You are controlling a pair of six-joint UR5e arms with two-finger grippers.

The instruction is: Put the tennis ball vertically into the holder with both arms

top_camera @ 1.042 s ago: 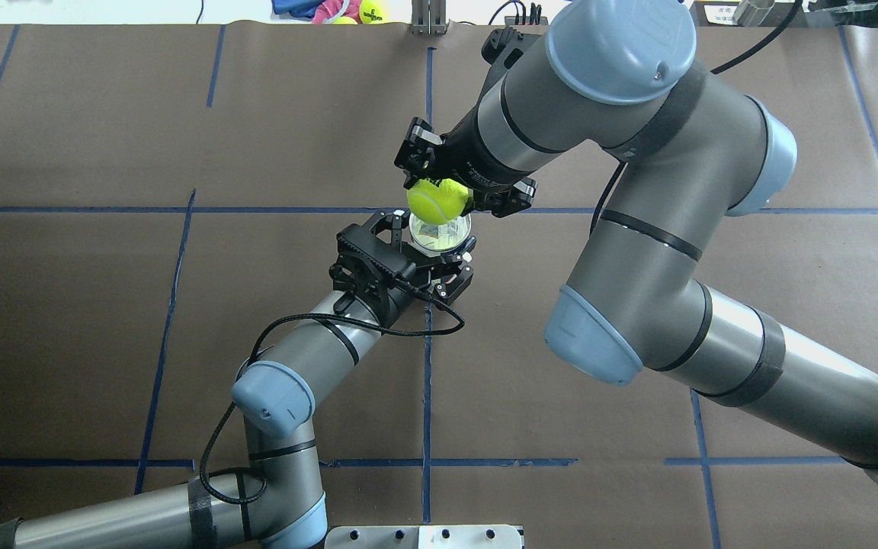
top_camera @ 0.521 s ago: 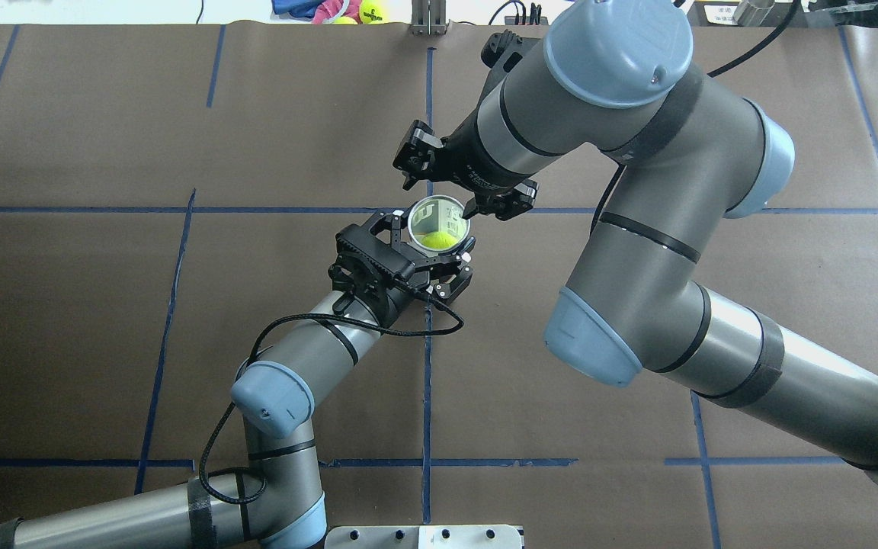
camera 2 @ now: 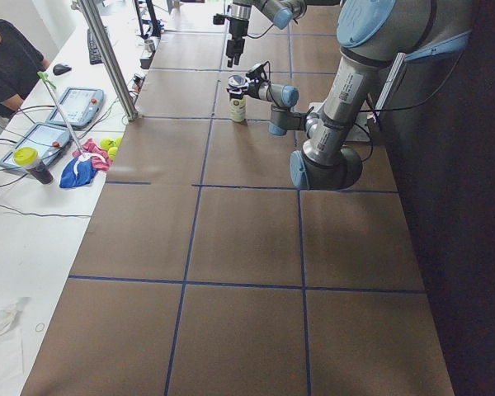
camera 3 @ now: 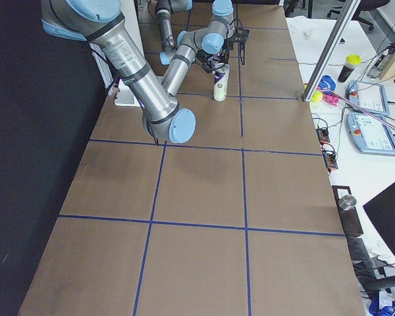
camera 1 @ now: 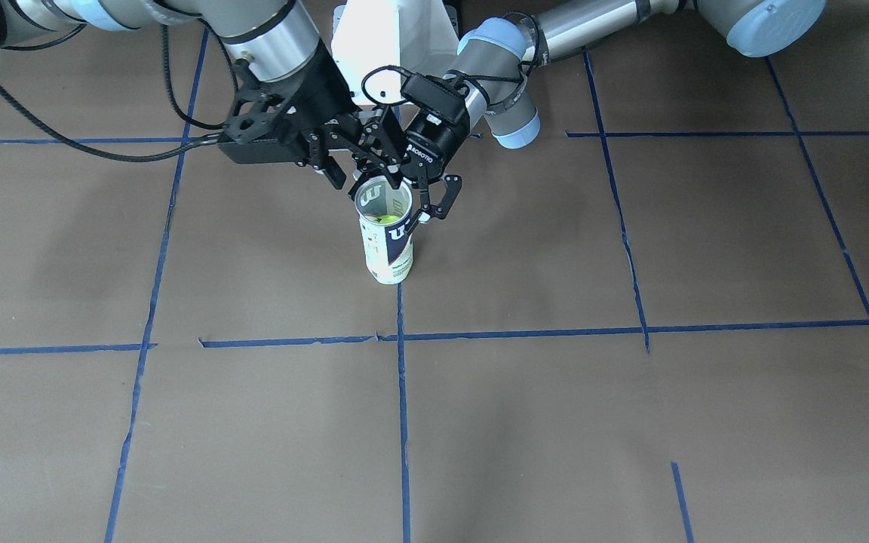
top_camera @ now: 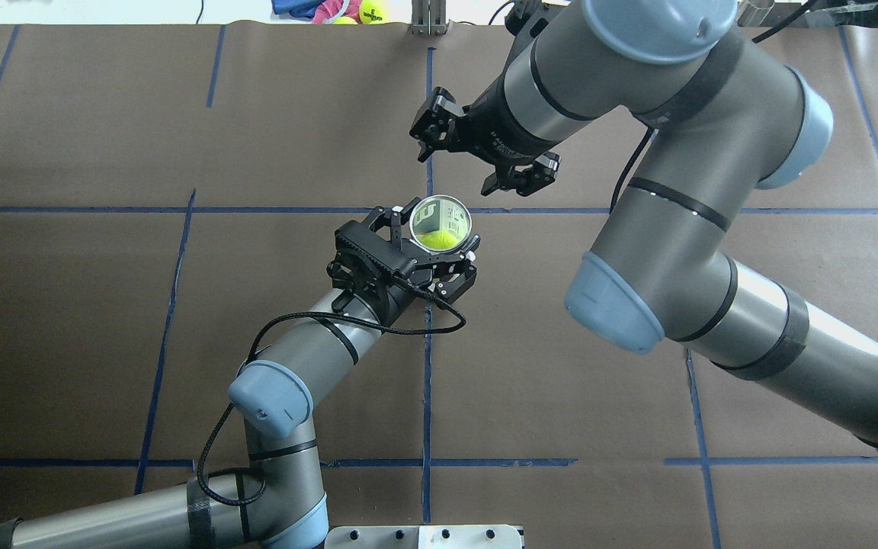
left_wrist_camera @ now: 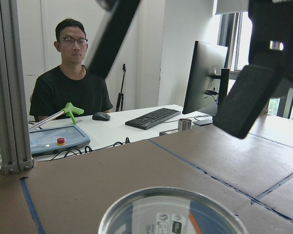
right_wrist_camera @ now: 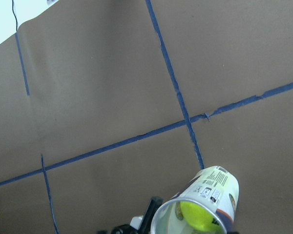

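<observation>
The holder (top_camera: 445, 216) stands upright near the table's middle, a clear can with a white and navy label, also seen in the front view (camera 1: 388, 245). The tennis ball (top_camera: 437, 240) lies inside it, and shows through the mouth in the front view (camera 1: 385, 219) and the right wrist view (right_wrist_camera: 200, 216). My left gripper (top_camera: 439, 248) is open around the holder's upper part. My right gripper (top_camera: 458, 169) is open and empty, above and behind the holder's mouth. In the left wrist view the holder's rim (left_wrist_camera: 173, 195) is at the bottom, with the right gripper's fingers (left_wrist_camera: 254, 87) above it.
Spare tennis balls and a pink cloth (top_camera: 355, 11) lie at the table's far edge beside a metal post (top_camera: 427, 17). The white pedestal (camera 1: 393, 38) stands behind the arms. An operator (left_wrist_camera: 73, 83) sits at a side desk with teach pendants (camera 2: 70, 107).
One second ago my right gripper held the ball over the holder's mouth. It opened, the ball dropped inside, and the gripper has since moved back and right, away from the holder.
</observation>
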